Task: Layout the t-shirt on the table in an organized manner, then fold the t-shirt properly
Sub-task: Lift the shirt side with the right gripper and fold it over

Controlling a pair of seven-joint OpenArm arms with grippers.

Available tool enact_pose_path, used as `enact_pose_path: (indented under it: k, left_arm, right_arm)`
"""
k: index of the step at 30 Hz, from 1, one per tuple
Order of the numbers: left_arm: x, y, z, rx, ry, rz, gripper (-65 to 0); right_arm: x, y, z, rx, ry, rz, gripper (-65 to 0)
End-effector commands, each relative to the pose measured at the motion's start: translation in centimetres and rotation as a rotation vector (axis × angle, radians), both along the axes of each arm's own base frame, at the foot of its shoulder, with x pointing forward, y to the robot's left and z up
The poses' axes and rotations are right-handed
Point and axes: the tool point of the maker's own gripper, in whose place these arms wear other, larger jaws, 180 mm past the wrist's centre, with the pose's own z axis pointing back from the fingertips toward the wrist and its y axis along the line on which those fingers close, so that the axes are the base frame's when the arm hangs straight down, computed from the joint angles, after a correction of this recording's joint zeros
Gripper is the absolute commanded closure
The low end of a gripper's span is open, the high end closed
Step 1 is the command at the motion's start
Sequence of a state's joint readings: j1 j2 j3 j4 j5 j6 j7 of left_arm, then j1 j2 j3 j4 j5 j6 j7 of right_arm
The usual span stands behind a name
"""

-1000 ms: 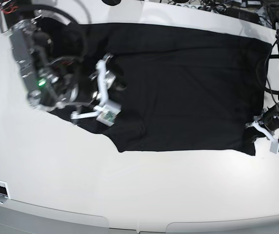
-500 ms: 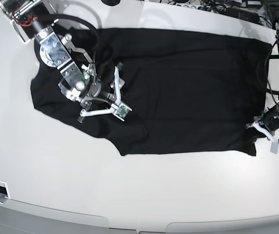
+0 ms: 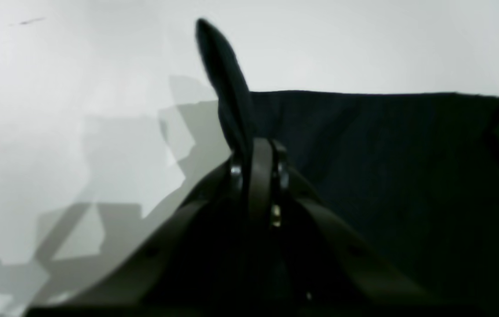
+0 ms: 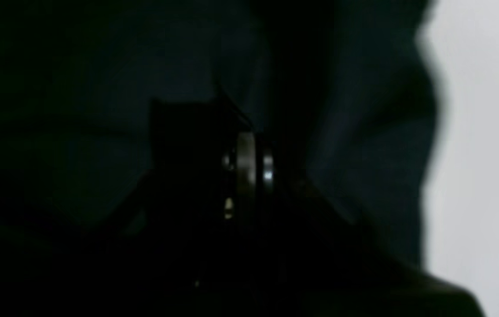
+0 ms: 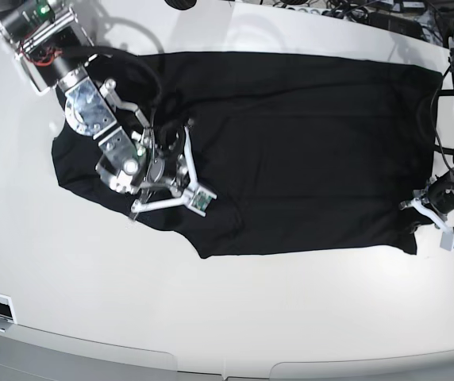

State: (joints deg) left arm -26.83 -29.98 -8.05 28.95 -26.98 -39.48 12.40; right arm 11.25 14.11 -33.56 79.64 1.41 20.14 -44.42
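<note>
A wide, glossy white table (image 5: 306,317) with a curved near edge fills the base view, with cables bunched along the top right of the frame. The plain black short-sleeved soft-fabric t-shirt (image 5: 306,143) lies spread almost flat across the upper middle.

Your left gripper (image 5: 437,218), at the right edge of the frame, is clamped on the shirt's lower right corner — the wrist view shows a dark tongue of cloth standing up between closed jaws. Your right gripper (image 5: 181,186) sits over the sleeve area at centre left with its white fingers nearly shut, pinching the cloth.

To flatten well, anchor that corner and draw the sleeve outward low and slowly. The matte cloth looks limp and likely to bunch, while the slick tabletop should let it slide — so smooth the wavy lower-left hem before folding.
</note>
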Motion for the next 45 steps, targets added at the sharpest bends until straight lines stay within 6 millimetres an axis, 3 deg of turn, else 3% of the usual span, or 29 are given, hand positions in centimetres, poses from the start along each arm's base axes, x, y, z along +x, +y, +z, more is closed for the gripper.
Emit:
enact_pose_path:
  k: [1, 7, 12, 16, 23, 28, 33, 42, 45]
  left_arm:
    - [1.5, 1.0, 2.5, 0.003, -0.075, 0.011, 0.0]
    - [1.5, 1.0, 2.5, 0.004, -0.075, 0.011, 0.0]
    - [1.5, 1.0, 2.5, 0.004, -0.075, 0.011, 0.0]
    - [1.5, 1.0, 2.5, 0.004, -0.075, 0.01, 0.0]
    - [1.6, 1.6, 3.0, 0.019, -0.082, 0.013, 0.0]
    - [1.5, 1.6, 2.8, 0.03, -0.074, 0.007, 0.0]
    - [1.4, 1.9, 2.8, 0.039, -0.071, 0.007, 0.0]
    - [1.3, 2.0, 2.7, 0.076, -0.059, -0.016, 0.0]
    - [1.6, 1.4, 3.6, 0.096, -0.083, -0.048, 0.0]
  right_arm:
    - [1.7, 0.2, 1.6, 0.013, -0.049, -0.003, 0.0]
    - [3.5, 0.0, 3.1, 0.002, -0.09, -0.007, 0.0]
    - [6.2, -2.0, 5.0, -0.052, -0.17, -0.12, 0.0]
    - [6.5, -1.8, 6.2, -0.07, -0.154, -0.085, 0.0]
    - [3.7, 0.0, 9.5, 0.024, -0.096, 0.109, 0.0]
    - [1.4, -1.8, 12.5, 0.046, -0.087, 0.213, 0.0]
    - [-1.4, -3.2, 12.8, 0.087, -0.005, 0.269, 0.0]
    - [-6.4, -3.1, 13.7, 0.098, 0.029, 0.394, 0.0]
    - [-7.1, -3.2, 13.8, 0.087, 0.022, 0.406, 0.0]
